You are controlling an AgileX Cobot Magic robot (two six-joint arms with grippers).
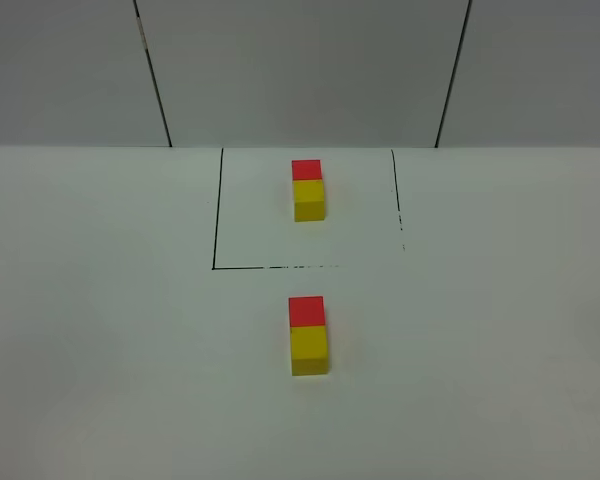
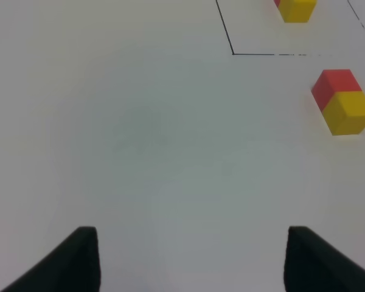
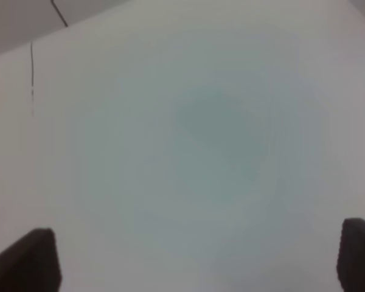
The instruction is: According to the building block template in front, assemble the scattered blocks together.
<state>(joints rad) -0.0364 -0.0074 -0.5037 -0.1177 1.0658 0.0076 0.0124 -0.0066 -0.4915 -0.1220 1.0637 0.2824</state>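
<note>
A: Step? Red cube (image 1: 306, 310) touches yellow cube (image 1: 309, 349) on the bench (image 1: 100, 320), just outside the framed template (image 1: 308, 189) — looks assembled.

B: Left end effector (image 2: 191, 258) and right end effector (image 3: 198, 261) gape, empty. Next — verify only.

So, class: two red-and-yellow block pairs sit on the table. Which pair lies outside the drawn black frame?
The nearer pair, closer to the camera in the high view. It sits on bare table below the frame's bottom line, while the template pair lies inside the black rectangle.
</note>
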